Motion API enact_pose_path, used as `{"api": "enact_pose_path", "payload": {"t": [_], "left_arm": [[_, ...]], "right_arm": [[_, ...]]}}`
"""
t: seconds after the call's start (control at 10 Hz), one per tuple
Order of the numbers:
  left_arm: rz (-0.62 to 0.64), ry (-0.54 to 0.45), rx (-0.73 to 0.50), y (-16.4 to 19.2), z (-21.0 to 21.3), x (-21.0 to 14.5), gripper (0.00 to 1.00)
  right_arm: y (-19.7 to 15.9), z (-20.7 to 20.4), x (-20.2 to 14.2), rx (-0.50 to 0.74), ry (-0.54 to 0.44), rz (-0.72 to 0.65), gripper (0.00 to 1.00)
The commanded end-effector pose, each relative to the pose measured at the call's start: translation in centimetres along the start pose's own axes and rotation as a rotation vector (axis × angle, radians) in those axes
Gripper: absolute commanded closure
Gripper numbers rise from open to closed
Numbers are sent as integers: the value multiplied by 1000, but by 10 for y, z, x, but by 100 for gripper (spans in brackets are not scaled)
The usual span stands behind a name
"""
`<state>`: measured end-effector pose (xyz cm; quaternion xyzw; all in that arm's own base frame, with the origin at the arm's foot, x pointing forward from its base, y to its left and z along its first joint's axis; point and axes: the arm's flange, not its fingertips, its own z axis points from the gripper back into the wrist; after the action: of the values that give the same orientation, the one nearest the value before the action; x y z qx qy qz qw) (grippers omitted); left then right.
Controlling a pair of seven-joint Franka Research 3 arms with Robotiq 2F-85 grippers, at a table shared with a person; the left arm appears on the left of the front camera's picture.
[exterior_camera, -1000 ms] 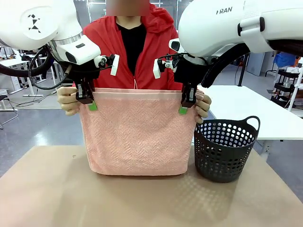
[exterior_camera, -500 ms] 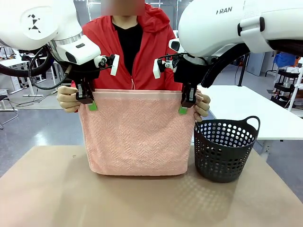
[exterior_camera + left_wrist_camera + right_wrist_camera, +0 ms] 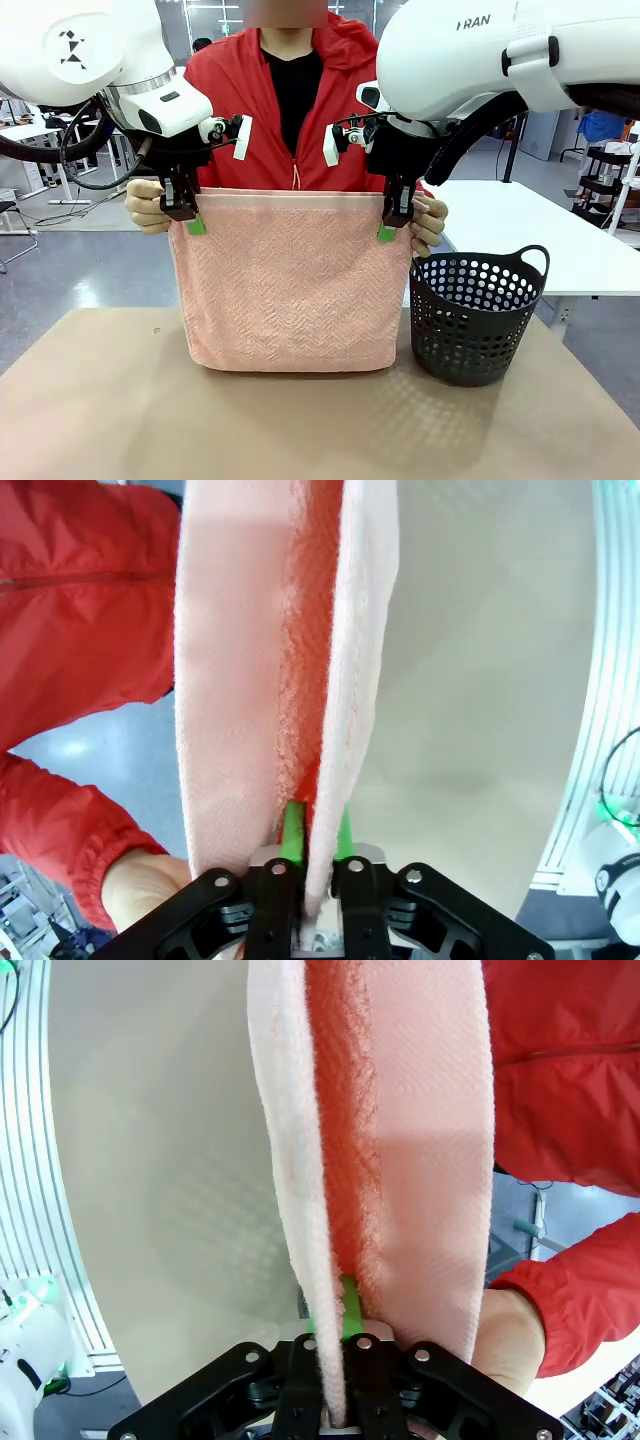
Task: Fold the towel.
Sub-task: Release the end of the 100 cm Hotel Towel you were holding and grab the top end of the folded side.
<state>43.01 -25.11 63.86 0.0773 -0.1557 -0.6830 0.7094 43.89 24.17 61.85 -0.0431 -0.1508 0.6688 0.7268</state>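
Note:
The salmon-pink towel (image 3: pixel 290 290) hangs doubled in the air, its lower edge just above the table. My left gripper (image 3: pixel 195 222) is shut on its upper left corner and my right gripper (image 3: pixel 388 230) on its upper right corner. In the left wrist view the near layer of the towel (image 3: pixel 230 680) runs between the green pads of my left gripper (image 3: pixel 318 835). The right wrist view shows the same for the towel (image 3: pixel 430 1160) and my right gripper (image 3: pixel 335 1310). The person's hands (image 3: pixel 147 208) (image 3: pixel 430 220) hold the same top corners from behind.
A dark perforated basket (image 3: pixel 475 315) stands on the brown table (image 3: pixel 100 400), just right of the towel's lower right corner. The person in a red jacket (image 3: pixel 230 100) stands close behind the towel. A white table (image 3: pixel 520 230) lies beyond at the right.
The person has shifted a little behind the towel and the hands sit slightly higher. Towel and both grippers hang where they were.

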Motion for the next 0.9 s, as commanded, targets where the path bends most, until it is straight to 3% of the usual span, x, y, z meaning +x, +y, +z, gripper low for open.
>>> {"api": "enact_pose_path", "payload": {"t": [0.0, 0.1, 0.2, 0.3, 0.4, 0.5, 0.6, 0.8], "left_arm": [[-12, 1, 37, -6, 9, -4, 44], [-2, -11, 54, -9, 16, -7, 19], [-4, -25, 86, -14, 26, -10, 6], [-10, -33, 123, -19, 41, -14, 36], [-19, -40, 173, -26, 61, -18, 0], [-26, -58, 209, -33, 74, -20, 0], [-29, -80, 235, -40, 83, -23, 0], [-25, -81, 274, -49, 90, -27, 0]], "right_arm": [[7, 5, -6, -22, 12, 0, 61], [11, 12, -8, -48, -11, -6, 27], [17, 25, -10, -97, -38, -1, 25], [22, 41, -11, -177, -38, 17, 0], [29, 61, -13, -235, -52, 38, 0], [35, 75, -15, -276, -72, 51, 0], [43, 84, -18, -306, -93, 66, 17], [55, 91, -22, -334, -110, 95, 0]]}}
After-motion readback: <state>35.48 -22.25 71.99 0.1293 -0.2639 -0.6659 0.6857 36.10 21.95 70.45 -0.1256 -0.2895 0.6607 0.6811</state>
